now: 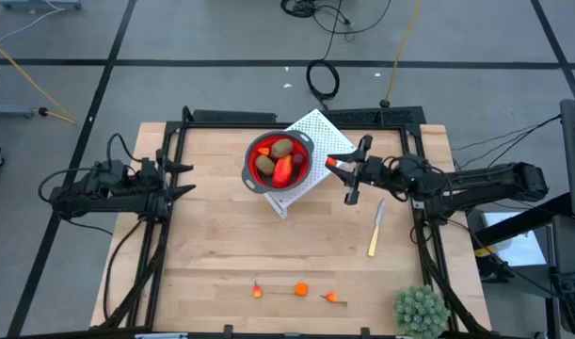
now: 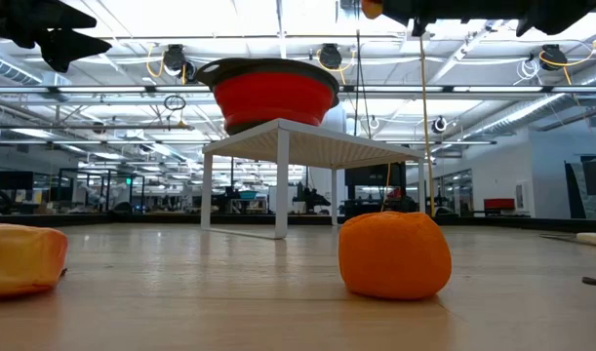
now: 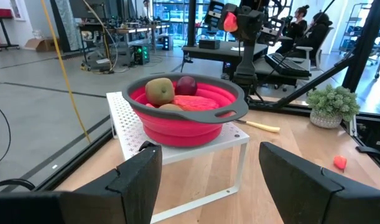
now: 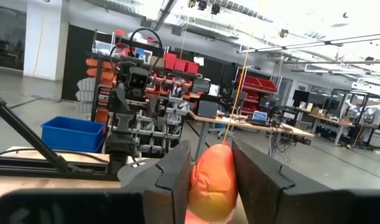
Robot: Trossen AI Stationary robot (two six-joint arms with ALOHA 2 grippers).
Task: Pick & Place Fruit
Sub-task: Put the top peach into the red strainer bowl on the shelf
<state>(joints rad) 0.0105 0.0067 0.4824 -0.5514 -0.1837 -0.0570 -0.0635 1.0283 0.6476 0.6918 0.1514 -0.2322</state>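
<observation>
A red collapsible bowl (image 1: 279, 158) stands on a white perforated stand (image 1: 315, 127) at the far middle of the table. In it lie two olive-brown ovals (image 3: 159, 91), a dark red ball (image 3: 186, 84) and a longer red-orange piece (image 1: 284, 169). My right gripper (image 1: 336, 163) hovers just right of the bowl, shut on a small orange fruit (image 4: 209, 183). Three tiny orange pieces (image 1: 300, 289) lie on the table near its front edge. My left gripper (image 1: 185, 179) waits open at the table's left, pointing toward the bowl. My right gripper pinches the small orange fruit (image 4: 208, 174) between its two fingers (image 4: 171, 174), one on each side. The fingers reach in about level from the table's right. The fruit (image 3: 229, 20) is lifted clear, high above the table and beside the bowl's right rim.
A knife with a pale yellow handle (image 1: 375, 231) lies right of centre. A spiky green plant ball (image 1: 421, 311) sits at the near right corner. In the low view one orange piece (image 2: 390, 255) lies in the middle and another (image 2: 19, 258) at the left.
</observation>
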